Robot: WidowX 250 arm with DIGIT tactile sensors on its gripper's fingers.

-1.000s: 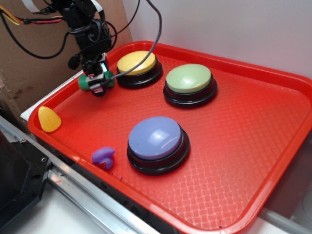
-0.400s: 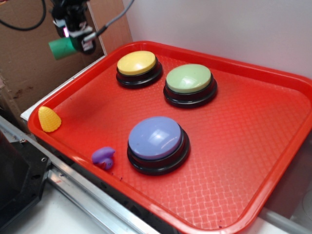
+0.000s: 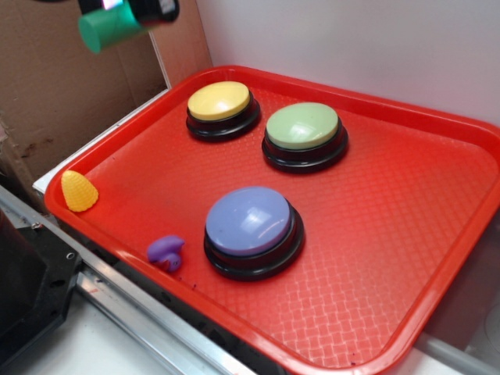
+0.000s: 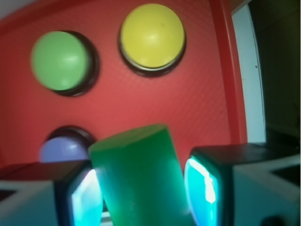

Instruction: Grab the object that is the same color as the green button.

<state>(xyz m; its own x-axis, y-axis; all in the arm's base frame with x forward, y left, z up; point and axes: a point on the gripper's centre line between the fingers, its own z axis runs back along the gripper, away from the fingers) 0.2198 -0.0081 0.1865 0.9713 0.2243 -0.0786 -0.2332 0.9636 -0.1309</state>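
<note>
1. Exterior view: the green cylinder (image 3: 108, 28) is a small dark green piece with a flat round end facing down-left. It hangs in the air at the top left corner of the picture, above the cardboard and outside the red tray (image 3: 437, 258). Only the black lower end of the gripper (image 3: 129, 13) shows at the top edge, closed on the cylinder's upper part.
2. Exterior view, below and to the right of the fingers: the yellow button (image 3: 222, 108) is the nearest thing on the tray, with the green button (image 3: 305, 134) just beyond it, a pale green dome on a black base. The purple button (image 3: 253, 230) stands well apart, nearer the camera. A small yellow cone (image 3: 78, 190) lies in the tray's left corner and a small purple piece (image 3: 166, 251) lies by the front rim. Nothing is between the cylinder and the tray.
3. Wrist view: the green cylinder (image 4: 138, 179) fills the lower middle, smooth and matte, its flat top end tilted. The fingers (image 4: 202, 186) press its two sides. Far beneath them lie the green button (image 4: 61, 61), the yellow button (image 4: 151, 34) and part of the purple button (image 4: 63, 148).
</note>
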